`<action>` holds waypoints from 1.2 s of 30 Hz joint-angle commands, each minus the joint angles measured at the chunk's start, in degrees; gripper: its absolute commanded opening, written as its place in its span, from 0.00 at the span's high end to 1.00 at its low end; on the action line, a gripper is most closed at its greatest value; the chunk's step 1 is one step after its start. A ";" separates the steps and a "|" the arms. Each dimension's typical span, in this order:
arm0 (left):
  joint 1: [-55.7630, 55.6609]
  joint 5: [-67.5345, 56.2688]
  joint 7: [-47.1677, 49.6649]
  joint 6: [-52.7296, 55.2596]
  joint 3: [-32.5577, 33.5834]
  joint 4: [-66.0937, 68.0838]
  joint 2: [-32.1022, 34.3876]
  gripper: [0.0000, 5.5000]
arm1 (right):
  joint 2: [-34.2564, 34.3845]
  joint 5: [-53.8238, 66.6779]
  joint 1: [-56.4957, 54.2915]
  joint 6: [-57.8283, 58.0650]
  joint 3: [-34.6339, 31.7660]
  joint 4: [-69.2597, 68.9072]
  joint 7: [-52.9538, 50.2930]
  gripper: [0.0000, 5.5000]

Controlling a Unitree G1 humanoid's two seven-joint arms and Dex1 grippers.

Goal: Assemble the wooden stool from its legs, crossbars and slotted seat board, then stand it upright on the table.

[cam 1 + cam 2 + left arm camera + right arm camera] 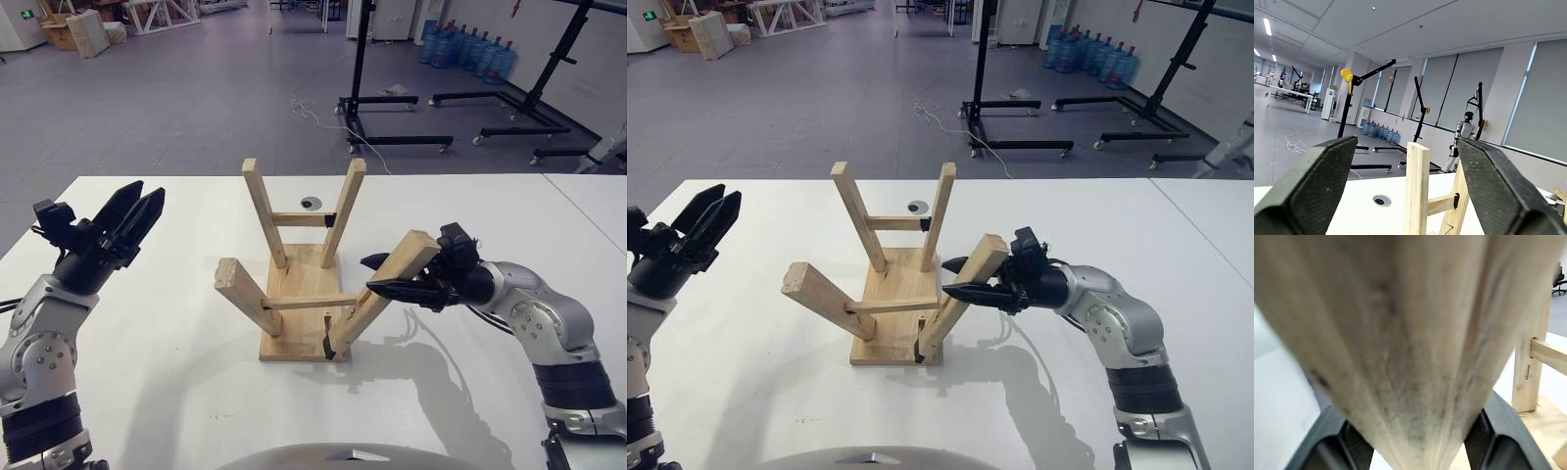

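The wooden stool lies upside down mid-table, its seat board flat on the white surface. Two far legs stand up from it, joined by a crossbar. The near pair leans outward: the left leg, the right leg, and a thin crossbar between them. My right gripper is shut on the near right leg just below its top, one finger on each side. My left gripper hangs open above the table's left side, well apart from the stool, its fingers spread wide.
A round cable hole sits in the table behind the stool. The table's far edge runs just beyond it. Black wheeled stands and water bottles are on the floor past the table. White table surface spreads left and right of the stool.
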 commanded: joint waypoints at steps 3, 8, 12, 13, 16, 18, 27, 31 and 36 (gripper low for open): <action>1.00 0.17 -1.09 0.19 -1.53 -1.35 0.50 0.33 | -1.38 -3.91 -3.72 -2.42 0.23 3.96 0.49 0.63; 1.34 0.18 -1.10 0.80 -4.48 -4.28 0.06 0.33 | -2.00 -6.15 -6.26 -3.57 1.42 6.48 2.16 0.63; 1.68 0.49 -0.32 0.43 -6.19 -5.67 -0.40 0.33 | -2.15 -13.49 -7.03 -11.22 5.36 6.26 2.90 0.63; 1.92 0.57 -0.15 0.27 -6.46 -6.13 -0.51 0.33 | -1.96 -13.36 -6.85 -11.59 5.59 5.25 2.90 0.63; 2.34 0.75 0.37 -0.20 -6.91 -6.80 -0.98 0.33 | -1.74 -12.66 -6.15 -11.48 5.86 4.07 2.33 0.63; 3.00 0.92 0.64 -0.58 -6.94 -7.23 -1.38 0.33 | -1.97 -13.64 -5.24 -12.24 6.57 3.66 2.24 0.63; 3.54 1.51 1.40 -1.10 -7.66 -6.92 -1.14 0.33 | -1.10 -11.49 -3.44 -11.49 7.08 1.03 1.88 0.63; 5.03 1.66 0.85 0.02 -9.42 -8.57 -0.84 0.33 | -0.16 -10.32 -4.86 -11.44 6.41 1.50 1.30 0.63; 4.87 2.23 2.07 0.03 -12.16 -9.67 -2.04 0.33 | 0.79 -10.58 -3.76 -13.22 6.20 0.94 1.12 0.63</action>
